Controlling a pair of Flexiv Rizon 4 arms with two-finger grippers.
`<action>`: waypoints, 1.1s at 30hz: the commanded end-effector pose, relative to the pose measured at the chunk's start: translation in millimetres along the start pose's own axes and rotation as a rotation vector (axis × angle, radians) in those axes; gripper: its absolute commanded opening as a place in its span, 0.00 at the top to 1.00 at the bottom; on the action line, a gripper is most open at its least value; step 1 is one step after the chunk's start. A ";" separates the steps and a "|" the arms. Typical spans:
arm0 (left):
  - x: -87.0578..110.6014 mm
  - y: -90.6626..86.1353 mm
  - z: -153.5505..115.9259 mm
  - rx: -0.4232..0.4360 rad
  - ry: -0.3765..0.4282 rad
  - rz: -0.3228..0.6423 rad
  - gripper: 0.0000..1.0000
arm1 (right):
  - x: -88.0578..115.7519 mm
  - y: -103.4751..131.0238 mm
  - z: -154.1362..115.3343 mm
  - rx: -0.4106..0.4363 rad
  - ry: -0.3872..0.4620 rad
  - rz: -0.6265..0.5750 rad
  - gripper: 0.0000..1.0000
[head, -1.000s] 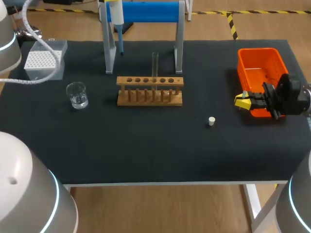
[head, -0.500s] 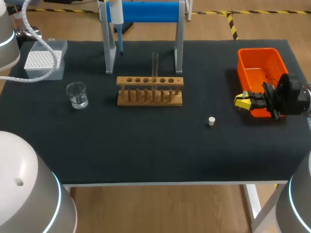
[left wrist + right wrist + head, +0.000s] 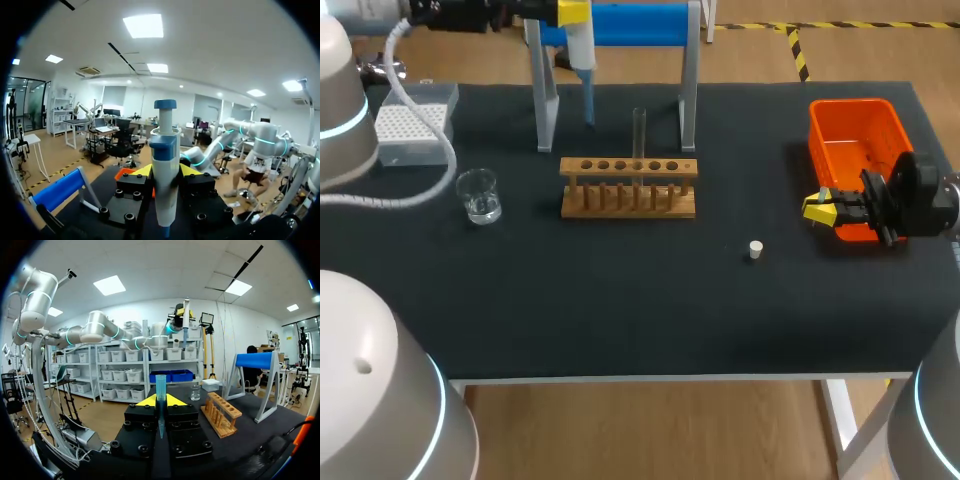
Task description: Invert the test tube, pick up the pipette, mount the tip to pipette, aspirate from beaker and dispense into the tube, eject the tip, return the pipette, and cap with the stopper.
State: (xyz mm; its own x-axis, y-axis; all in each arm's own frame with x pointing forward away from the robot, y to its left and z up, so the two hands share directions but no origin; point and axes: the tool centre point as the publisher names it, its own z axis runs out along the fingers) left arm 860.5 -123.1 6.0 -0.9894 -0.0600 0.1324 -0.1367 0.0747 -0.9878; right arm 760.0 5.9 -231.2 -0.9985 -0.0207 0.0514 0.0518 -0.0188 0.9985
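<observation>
The left gripper (image 3: 165,169) is clamped on the pipette (image 3: 165,165), which stands upright between its yellow fingers, up by the blue stand (image 3: 620,24) at the table's back. The right gripper (image 3: 160,401) pinches a pipette tip (image 3: 160,389), close to the orange bin (image 3: 817,135).

The likeliest trouble is the mating. If nose and tip meet off-axis, the tip could seat loosely or slip from the pinch (a loose tip would leak later). Carrying the pipette forward could also clip the stand's post or the test tube (image 3: 639,130), upright in the wooden rack (image 3: 620,205).

The beaker (image 3: 478,194) holds a little clear liquid and the tube looks empty. The tip box (image 3: 410,153) shows white rows, and I see nothing in the bin. The stopper (image 3: 755,249) lies loose on the table.
</observation>
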 end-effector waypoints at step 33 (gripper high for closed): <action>33.1 7.7 95.8 0.011 -0.054 0.037 1.00 | 0.9 -0.1 -0.6 0.001 0.000 -0.001 1.00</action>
State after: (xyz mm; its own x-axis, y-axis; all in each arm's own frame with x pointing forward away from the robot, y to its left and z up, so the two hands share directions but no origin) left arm 824.3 -212.2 -5.3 -0.9883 -0.1209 0.0931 -0.1019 0.0683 -0.9924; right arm 760.0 5.9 -231.2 -0.9985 -0.0207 0.0515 0.0519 -0.0188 0.9985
